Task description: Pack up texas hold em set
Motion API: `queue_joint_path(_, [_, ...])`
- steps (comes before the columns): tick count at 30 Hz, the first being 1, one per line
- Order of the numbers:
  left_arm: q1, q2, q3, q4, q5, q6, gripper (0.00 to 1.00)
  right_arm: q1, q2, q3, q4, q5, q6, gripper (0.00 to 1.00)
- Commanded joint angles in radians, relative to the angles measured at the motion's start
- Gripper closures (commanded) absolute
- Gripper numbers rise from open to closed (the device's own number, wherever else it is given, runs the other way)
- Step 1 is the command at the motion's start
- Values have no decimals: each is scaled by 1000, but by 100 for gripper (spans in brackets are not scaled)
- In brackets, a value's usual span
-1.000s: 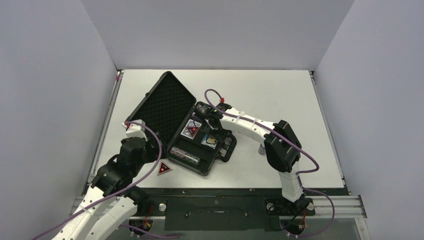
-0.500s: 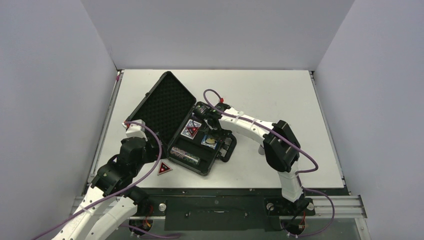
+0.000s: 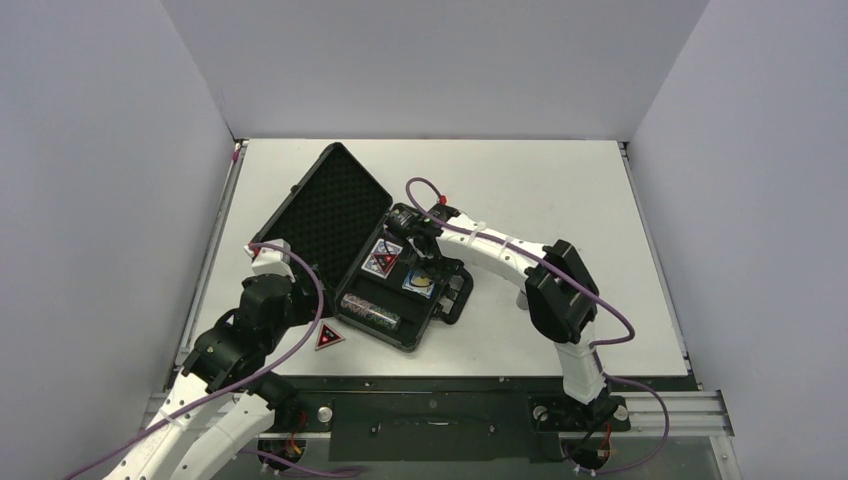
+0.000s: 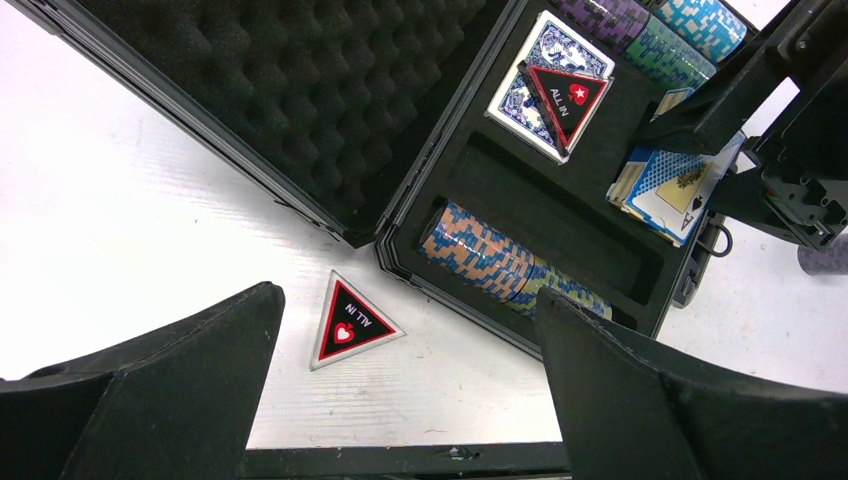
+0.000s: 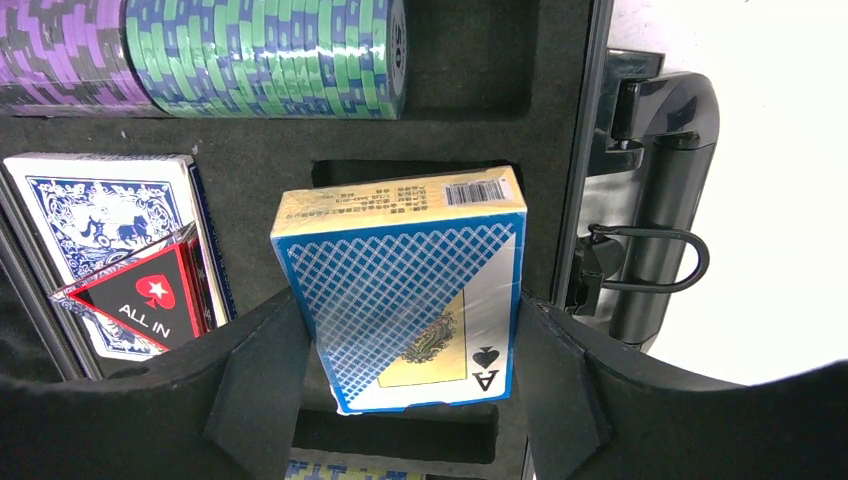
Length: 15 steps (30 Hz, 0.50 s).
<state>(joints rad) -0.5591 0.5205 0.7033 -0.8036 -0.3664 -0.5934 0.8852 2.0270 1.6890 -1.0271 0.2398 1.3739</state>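
Right fingers (image 5: 250, 395) are pinching a blue card deck (image 5: 400, 300), half hiding the foam slot (image 5: 400, 172) beneath. Left fingers (image 4: 180, 390) are hanging spread over a triangle (image 4: 350, 320).

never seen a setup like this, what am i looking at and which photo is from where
Two white robot arms are bolted at the near edge of a table. The wide picture looks down from above and behind them; the other two come from a camera on each wrist, its dark fingers at the bottom. An open black case lies on the table, holding chip rolls and a blue card deck with a red-black triangle on it. The right gripper holds a boxed card deck over the case. The left gripper is open, above a second triangle lying on the table.
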Motion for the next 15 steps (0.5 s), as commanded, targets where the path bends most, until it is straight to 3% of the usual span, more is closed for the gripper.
queue_joint_path(1, [7,6,14,32,6,-6,4,22,-15,35,-108,-10,-23,37])
queue_joint_path(2, [7,7,13,33,7,-6,4,23,-21,35,-110,-10,-24,30])
queue_joint_path(6, [7,10,13,34,10,-5,4,23,-44,37,-121,-6,-32,20])
queue_joint_path(15, [7,15,12,35,12,-3,4,25,-120,32,-134,12,-51,18])
